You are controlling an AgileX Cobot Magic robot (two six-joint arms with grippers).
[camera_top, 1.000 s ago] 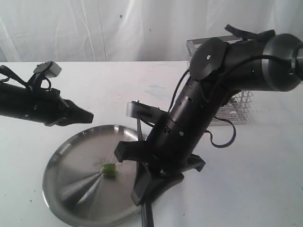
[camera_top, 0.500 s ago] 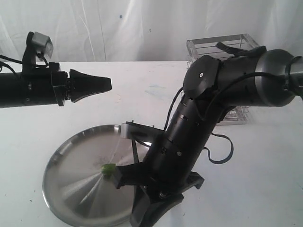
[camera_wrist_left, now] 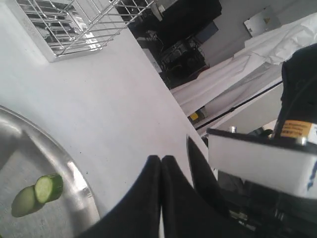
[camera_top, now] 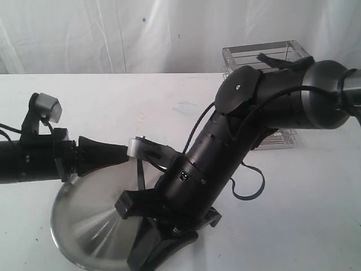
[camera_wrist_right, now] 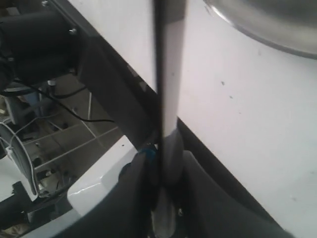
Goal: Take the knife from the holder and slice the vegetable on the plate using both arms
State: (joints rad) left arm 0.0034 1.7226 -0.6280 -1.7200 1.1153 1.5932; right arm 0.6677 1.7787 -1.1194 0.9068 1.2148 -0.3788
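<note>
The steel plate lies at the front left, and my right arm reaches across it. The right gripper hangs low at the plate's near edge, shut on the knife's black handle. The narrow blade stands edge-on above the plate. My left gripper is shut and empty, with its tip just over the plate's far rim. The vegetable, a green chunk with a cut face, rests on the plate; a paler green shape lies beside it. The exterior view hides it behind the right arm.
The wire holder stands at the back right behind the right arm and also shows in the left wrist view. White table surface stretches right of the plate. A white curtain closes the back.
The left gripper rose, then came down and forward to the plate's far rim. The right arm carried the knife leftward over the plate, now covering the vegetable in the exterior view.
</note>
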